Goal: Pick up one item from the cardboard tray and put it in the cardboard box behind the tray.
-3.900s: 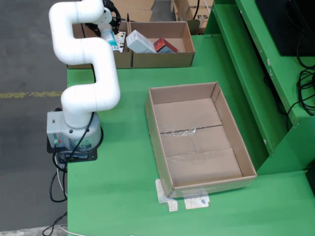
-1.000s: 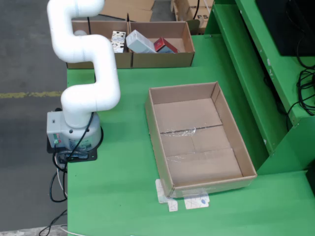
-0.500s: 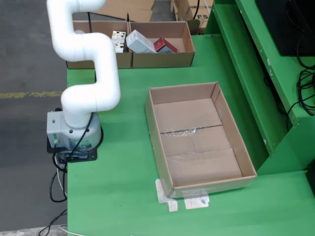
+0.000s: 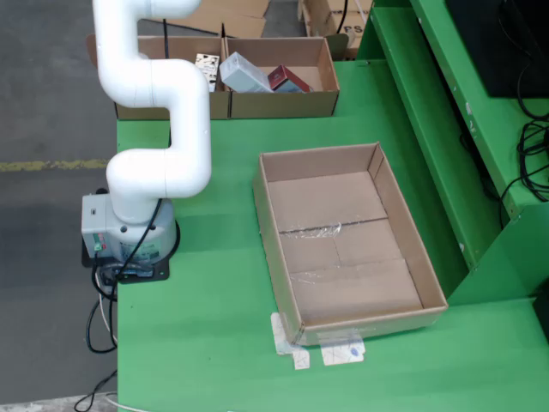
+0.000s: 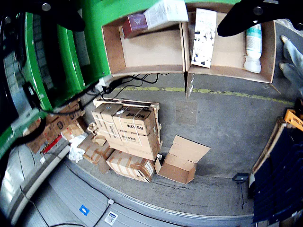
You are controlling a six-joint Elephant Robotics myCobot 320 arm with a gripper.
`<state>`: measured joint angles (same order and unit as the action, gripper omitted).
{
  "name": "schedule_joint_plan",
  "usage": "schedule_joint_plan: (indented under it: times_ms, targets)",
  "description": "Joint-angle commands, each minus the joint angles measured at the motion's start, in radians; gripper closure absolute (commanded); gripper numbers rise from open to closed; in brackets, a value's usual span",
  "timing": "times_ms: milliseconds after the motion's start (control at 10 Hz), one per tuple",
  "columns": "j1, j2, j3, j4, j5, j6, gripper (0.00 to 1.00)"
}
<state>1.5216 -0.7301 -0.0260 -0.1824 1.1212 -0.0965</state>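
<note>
Rising clear of the tray since a moment ago, the white arm (image 4: 154,94) is leaving the bottle (image 5: 253,42) lying in its compartment; jaws appearing apart, holding nothing. Farther right, the big cardboard box (image 4: 343,240) is waiting bare.

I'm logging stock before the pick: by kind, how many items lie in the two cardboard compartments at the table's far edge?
Boxes: 3 (maroon box, white box, patterned box)
Bottles: 1 (bottle, seen only in the wrist view)
Total: 4
</note>
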Motion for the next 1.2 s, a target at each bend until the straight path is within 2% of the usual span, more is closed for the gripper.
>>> schedule_joint_plan:
  times_ms: [0,100,200,400,500,700,1100]
  targets:
    - [-0.142,0.176,0.026,-0.444,0.082,0.008,0.0]
    - [-0.2,0.228,0.026,-0.527,0.117,-0.006,0.0]
    - [-0.2,0.228,0.026,-0.527,0.117,-0.006,0.0]
    - [-0.265,0.325,0.026,-0.698,0.142,0.021,0.0]
    - [-0.29,0.584,-0.407,-0.522,0.14,0.044,0.0]
    - [-0.324,0.754,-0.575,-0.524,0.131,0.084,0.0]
    - [-0.404,1.04,-0.739,-0.64,0.115,0.146,0.0]
